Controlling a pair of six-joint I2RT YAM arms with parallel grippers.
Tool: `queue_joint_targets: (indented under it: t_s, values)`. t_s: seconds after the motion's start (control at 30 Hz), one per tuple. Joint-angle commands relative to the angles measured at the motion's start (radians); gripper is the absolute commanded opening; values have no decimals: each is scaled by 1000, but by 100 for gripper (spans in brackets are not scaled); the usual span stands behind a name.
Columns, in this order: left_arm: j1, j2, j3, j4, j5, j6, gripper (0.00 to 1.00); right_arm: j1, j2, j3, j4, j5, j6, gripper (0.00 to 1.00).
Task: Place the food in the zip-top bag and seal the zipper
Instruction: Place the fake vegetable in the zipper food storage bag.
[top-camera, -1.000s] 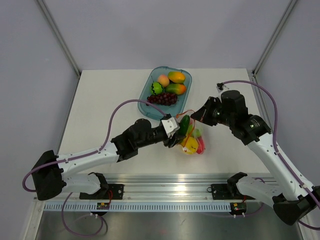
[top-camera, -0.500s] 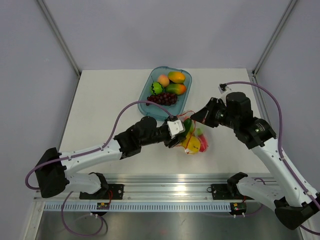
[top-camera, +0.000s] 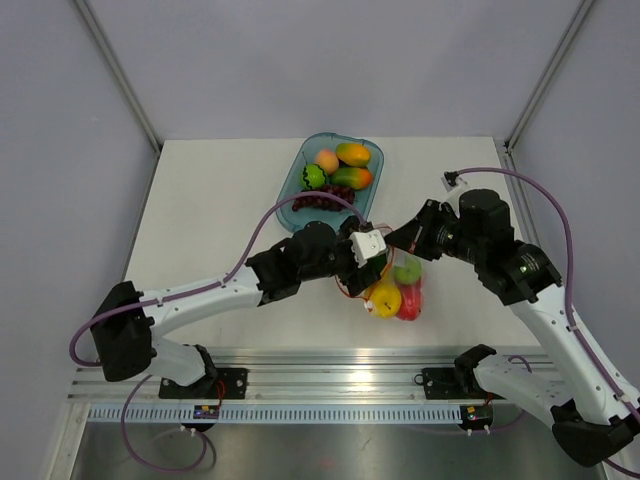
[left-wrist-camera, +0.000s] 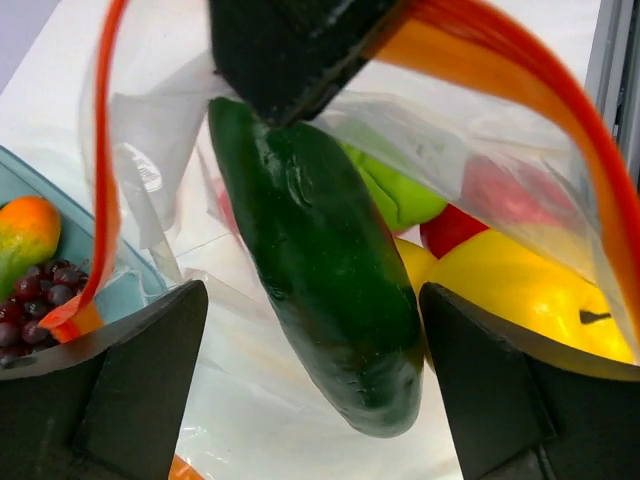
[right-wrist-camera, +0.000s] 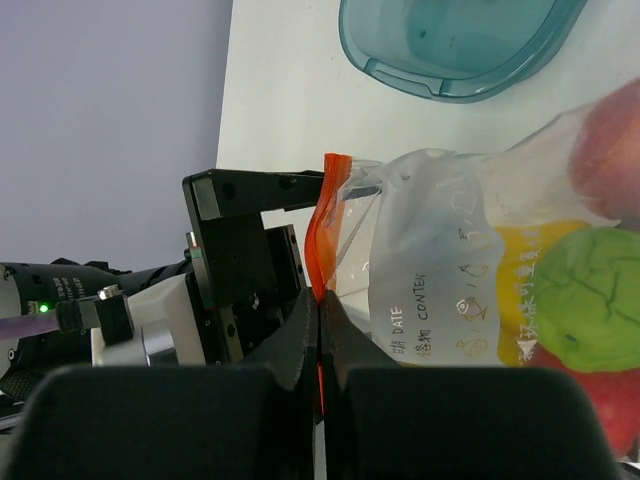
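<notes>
Zip-top bag (top-camera: 395, 285) over white table (top-camera: 220, 200), grey walls (top-camera: 300, 60)

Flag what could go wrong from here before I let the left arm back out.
1. The cucumber lies slanted in the zip-top bag's mouth; if an end sits across the zipper, sealing may fail.
2. The left gripper's open fingers straddle the cucumber and could snag the plastic on withdrawal.
3. Only the right gripper pinches the zipper; a tug might slip it.
</notes>
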Motion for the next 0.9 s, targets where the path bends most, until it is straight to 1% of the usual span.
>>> queue_joint_targets:
  t_s: [0.0, 0.03, 0.17, 0.3, 0.4, 0.43, 0.5, 0.53, 0.6, 0.63, 0.73, 0.87]
  values:
    - [-6, -51, 21, 5, -25, -17, 91, -3, -33, 36, 24, 2, -7, 1]
    - [-6, -63, 21, -3, -21, -23, 99, -3, -33, 36, 20, 8, -11, 1]
    - [-6, -135, 10, -66, -28, -57, 99, -1, -36, 33, 0, 34, -16, 1]
    - [-6, -273, -17, -80, -37, -101, 99, -3, -30, 16, 3, 43, -19, 1]
    - [-6, -346, -43, -72, -73, -169, 99, -3, -19, 3, 21, 37, -18, 1]
    - [-5, -359, -47, -78, -111, -213, 98, -1, -16, -2, 26, 36, -16, 1]
    - [-4, -380, -56, -110, -142, -233, 96, -3, -10, -8, 38, 30, -16, 1]
    - [-4, -397, -66, -116, -189, -239, 96, -1, -7, -14, 41, 28, -16, 1]
    - [-4, -411, -96, -114, -230, -296, 95, -1, -1, -20, 52, 16, -15, 1]
    - [-4, -414, -103, -113, -252, -320, 99, -1, 1, -28, 55, 11, -16, 1]
    - [-4, -399, -105, -173, -307, -379, 99, -1, 7, -31, 56, 0, -18, 1]
    - [-4, -345, -94, -233, -369, -420, 99, -1, 11, -30, 56, -3, -24, 1]
